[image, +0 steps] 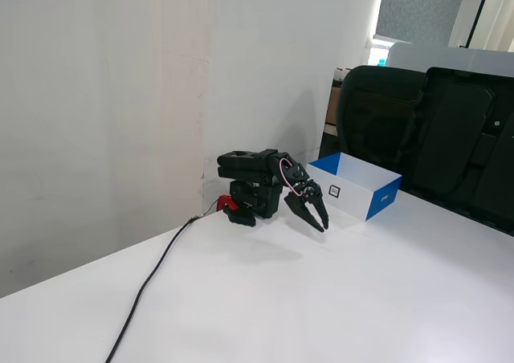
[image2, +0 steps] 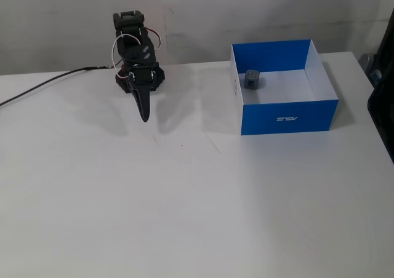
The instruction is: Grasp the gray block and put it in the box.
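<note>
The gray block (image2: 253,79) lies on the white floor of the box (image2: 288,115), near its back left corner. The box is blue outside with a white side panel (image: 341,195) bearing a small black square mark. My gripper (image2: 144,117) hangs folded near the arm base, well left of the box, pointing down just above the table with its jaws shut and nothing between them. From the other fixed view the gripper (image: 320,225) hangs just in front of the box's white panel, and the block is hidden by the box wall.
A black cable (image2: 43,85) runs from the arm base (image: 245,210) leftward across the table. Black office chairs (image: 426,130) stand behind the table's far edge. A wall stands close behind the arm.
</note>
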